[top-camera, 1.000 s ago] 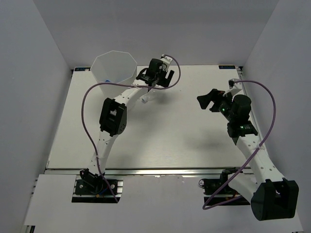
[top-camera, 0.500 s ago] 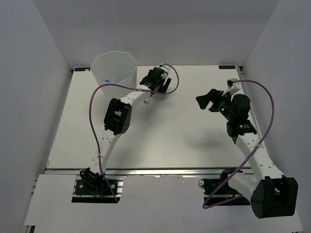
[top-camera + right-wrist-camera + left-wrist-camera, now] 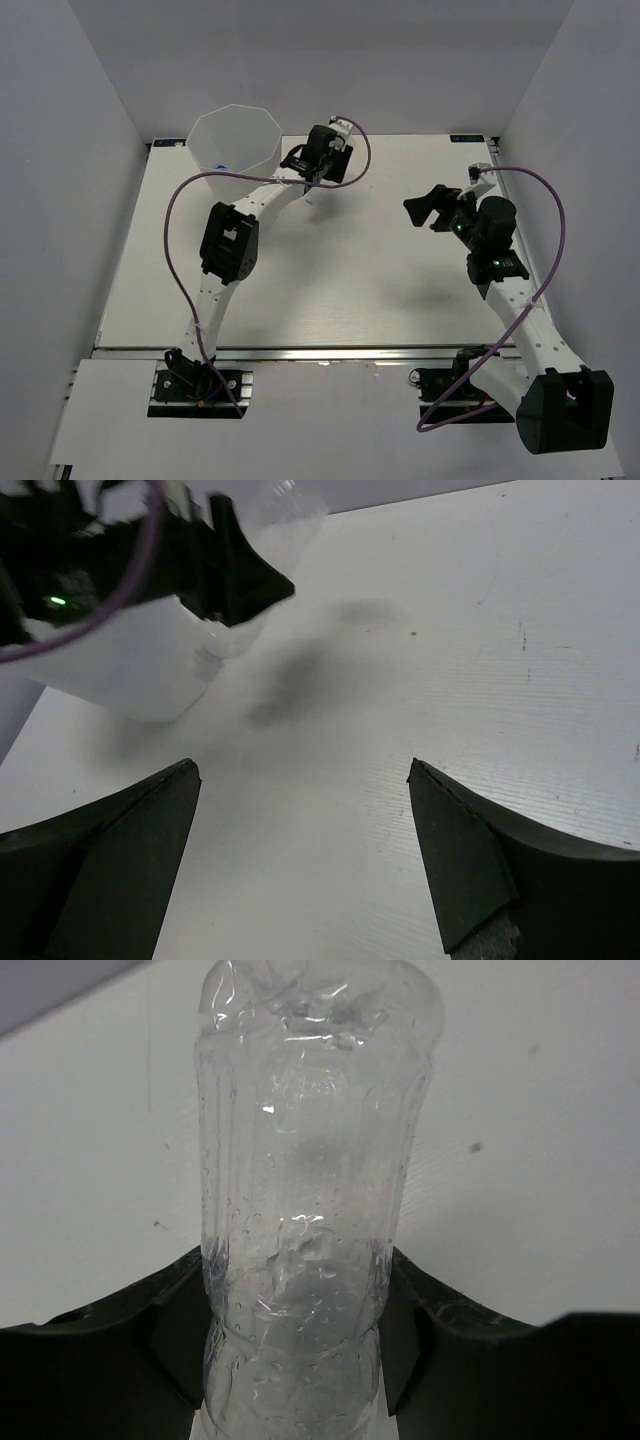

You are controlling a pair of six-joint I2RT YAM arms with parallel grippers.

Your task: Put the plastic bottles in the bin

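A clear plastic bottle (image 3: pixel 310 1160), unlabelled and beaded with droplets, stands between the fingers of my left gripper (image 3: pixel 295 1260). Both black fingers press against its sides, so the gripper is shut on it. From above, the left gripper (image 3: pixel 320 160) sits just right of the bin (image 3: pixel 235 140), a tall white faceted container at the table's back left. The bottle is mostly hidden under the wrist there. A blue spot (image 3: pixel 222 165) shows inside the bin. My right gripper (image 3: pixel 425 207) hovers open over the right half of the table, its fingers (image 3: pixel 130 840) wide apart over bare table.
The white table (image 3: pixel 330 280) is walled by grey panels on the left, right and back. Purple cables loop from both arms. The left arm's white links (image 3: pixel 235 235) stretch from the near edge towards the bin.
The left gripper's jaws have closed from wide open onto the bottle, and the wrist shifted slightly beside the bin. The right arm has barely moved.
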